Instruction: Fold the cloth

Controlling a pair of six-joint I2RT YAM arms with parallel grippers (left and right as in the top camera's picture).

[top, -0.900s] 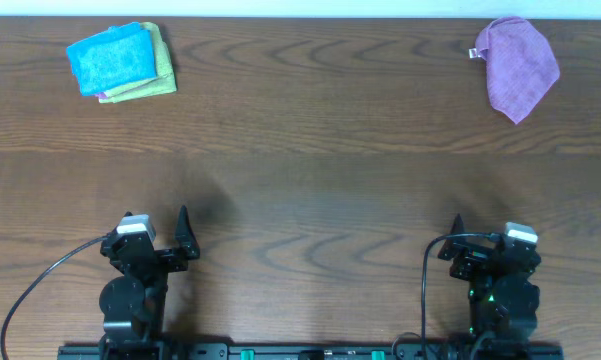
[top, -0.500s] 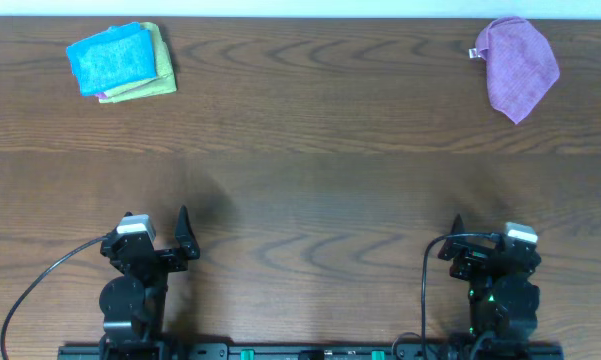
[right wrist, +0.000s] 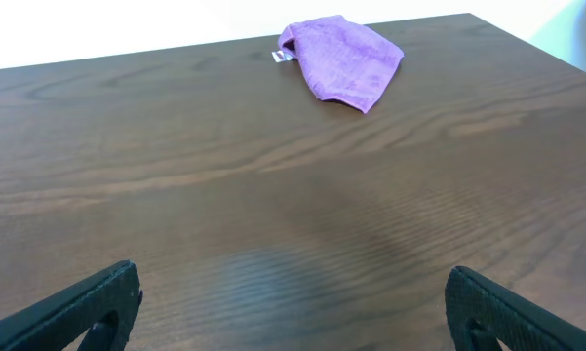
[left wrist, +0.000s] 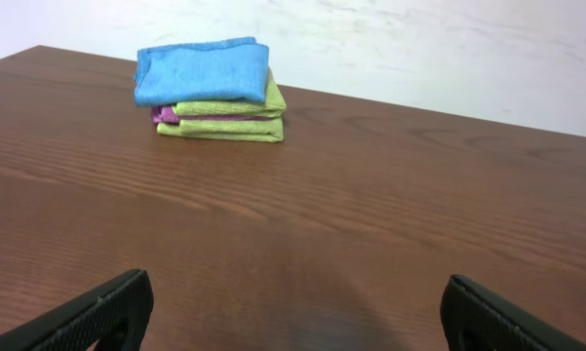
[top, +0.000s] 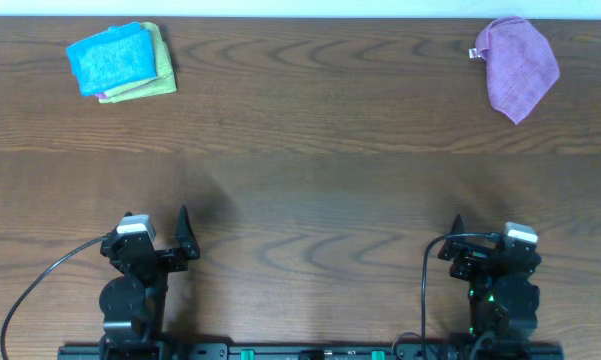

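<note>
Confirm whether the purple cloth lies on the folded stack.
No, the purple cloth lies alone far right; the stack sits far left.

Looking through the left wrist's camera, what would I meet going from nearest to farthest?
First the left hand, open, its two dark fingers at the bottom corners → brown table → stack of folded cloths, blue one on top → white wall.

We seem to be in a robotics lab: bare wooden table (top: 300,160), plain white wall (left wrist: 439,49), cabled arms (top: 130,285) bolted along its edge.
</note>
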